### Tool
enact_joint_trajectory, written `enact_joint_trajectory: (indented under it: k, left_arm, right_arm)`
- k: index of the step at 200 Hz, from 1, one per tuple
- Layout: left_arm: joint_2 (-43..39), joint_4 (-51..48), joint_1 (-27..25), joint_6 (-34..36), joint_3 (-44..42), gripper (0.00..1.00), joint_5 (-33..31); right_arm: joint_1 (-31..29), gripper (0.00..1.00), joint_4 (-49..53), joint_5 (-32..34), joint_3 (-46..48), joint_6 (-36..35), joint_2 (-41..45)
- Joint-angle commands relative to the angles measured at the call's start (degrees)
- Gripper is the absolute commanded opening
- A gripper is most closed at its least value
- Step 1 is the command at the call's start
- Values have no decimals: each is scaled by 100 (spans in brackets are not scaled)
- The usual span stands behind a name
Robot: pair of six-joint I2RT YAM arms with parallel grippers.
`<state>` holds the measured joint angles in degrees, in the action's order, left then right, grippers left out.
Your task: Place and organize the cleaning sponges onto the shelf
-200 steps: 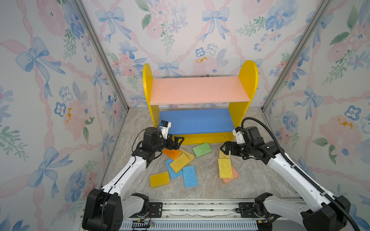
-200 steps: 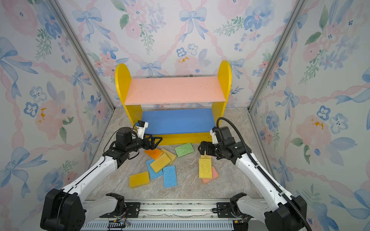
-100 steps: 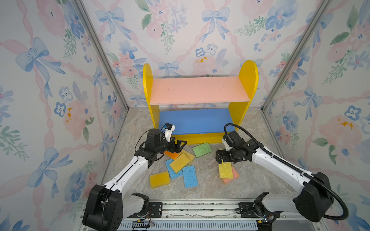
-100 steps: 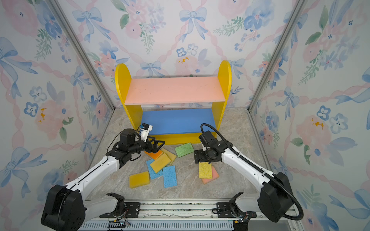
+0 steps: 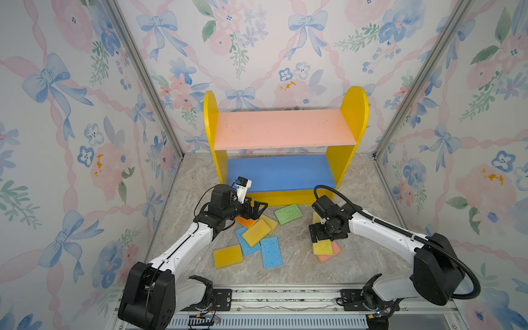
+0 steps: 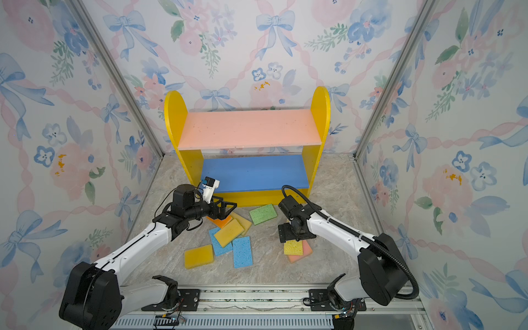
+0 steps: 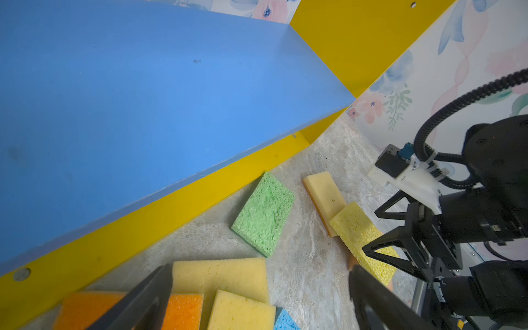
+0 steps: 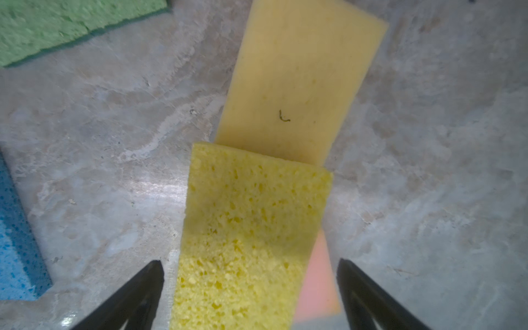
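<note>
Now the right gripper point(image 8: 248, 261) has lowered, fingers point(image 8: 137, 294) spread astride the yellow sponge point(image 8: 254, 217); the left gripper point(image 5: 257, 210) stays spread above the orange sponge point(image 5: 245, 222).

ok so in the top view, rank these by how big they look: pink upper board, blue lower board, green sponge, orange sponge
1. pink upper board
2. blue lower board, slightly hidden by the left gripper; pink is nearer the camera, so unsure
3. green sponge
4. orange sponge, mostly covered
</note>
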<state>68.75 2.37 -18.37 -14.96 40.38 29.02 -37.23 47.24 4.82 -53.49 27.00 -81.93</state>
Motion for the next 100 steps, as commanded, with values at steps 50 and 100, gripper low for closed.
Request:
enact_joint_trajectory:
  k: [50, 100]
  left_arm:
    - [8, -195, -33, 187, -32, 98, -49]
    - [7, -206, -28, 185, -30, 98, -90]
  right_arm:
    - [-150, 97, -144, 72, 84, 163, -413]
    - [-161, 92, -198, 127, 94, 225, -525]
